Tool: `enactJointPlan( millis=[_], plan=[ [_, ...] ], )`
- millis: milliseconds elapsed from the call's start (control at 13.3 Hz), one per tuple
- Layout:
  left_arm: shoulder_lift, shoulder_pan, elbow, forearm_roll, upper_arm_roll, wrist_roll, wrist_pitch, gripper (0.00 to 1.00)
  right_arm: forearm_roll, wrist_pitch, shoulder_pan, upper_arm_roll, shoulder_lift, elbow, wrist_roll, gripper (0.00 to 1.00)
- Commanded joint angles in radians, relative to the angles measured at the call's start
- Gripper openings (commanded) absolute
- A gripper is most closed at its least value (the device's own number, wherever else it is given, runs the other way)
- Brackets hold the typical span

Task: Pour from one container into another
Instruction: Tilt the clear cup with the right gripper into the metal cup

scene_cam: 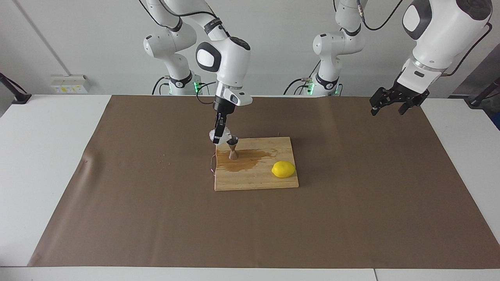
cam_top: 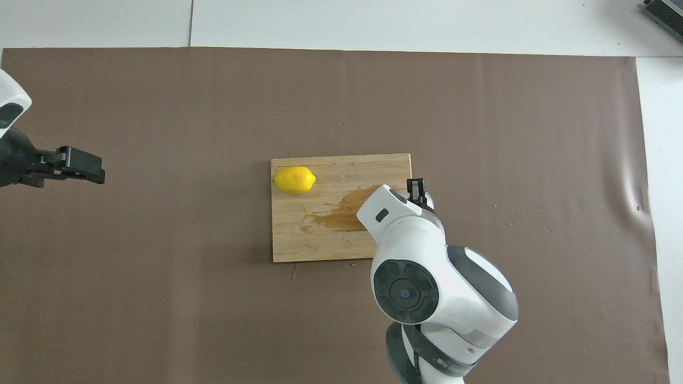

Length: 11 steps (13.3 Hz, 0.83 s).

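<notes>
The cup [scene_cam: 215,136] sits clamped in your right gripper [scene_cam: 219,136], raised at the board's [scene_cam: 256,177] corner toward the right arm's end and tipped toward the jigger [scene_cam: 233,149]. You can make out only a pale, frosty patch of it beside the dark fingers [scene_cam: 220,127]; its rim and anything inside it are too small to read. The jigger stands upright on the board just below and beside those jaws, its upper cone right at the cup's lip; whether the two touch you cannot tell. A brown wet stain [scene_cam: 244,160] spreads over the wood around the jigger's foot.

From overhead, your right arm's wrist covers the jigger completely and most of the cup; only a finger [cam_top: 415,188] and a sliver of the cup [cam_top: 428,201] peek out past the board's [cam_top: 320,250] edge. The stain [cam_top: 341,216] is partly under the arm there too.

A lemon [scene_cam: 283,169] lies on the board, well away from the right jaws, toward the left arm's end.

Your left gripper [scene_cam: 393,105] waits in the air with its jaws apart and nothing between them, over the brown mat [scene_cam: 351,218] near the left arm's end. Overhead it [cam_top: 80,165] is cut off at the frame's edge, so you see only its front part.
</notes>
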Motion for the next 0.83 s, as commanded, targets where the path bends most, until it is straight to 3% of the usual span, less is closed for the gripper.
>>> enactJointPlan(
  millis=[0, 753],
  plan=[
    [-0.028, 0.001, -0.031, -0.012, 0.002, -0.01, 0.01, 1.0, -0.061, -0.006, 0.022, 0.003, -0.032, -0.026, 0.078, 0.0],
    [-0.028, 0.001, -0.031, -0.011, 0.002, -0.01, 0.01, 1.0, -0.14, 0.008, 0.027, 0.003, -0.063, -0.076, 0.173, 0.0]
  ],
)
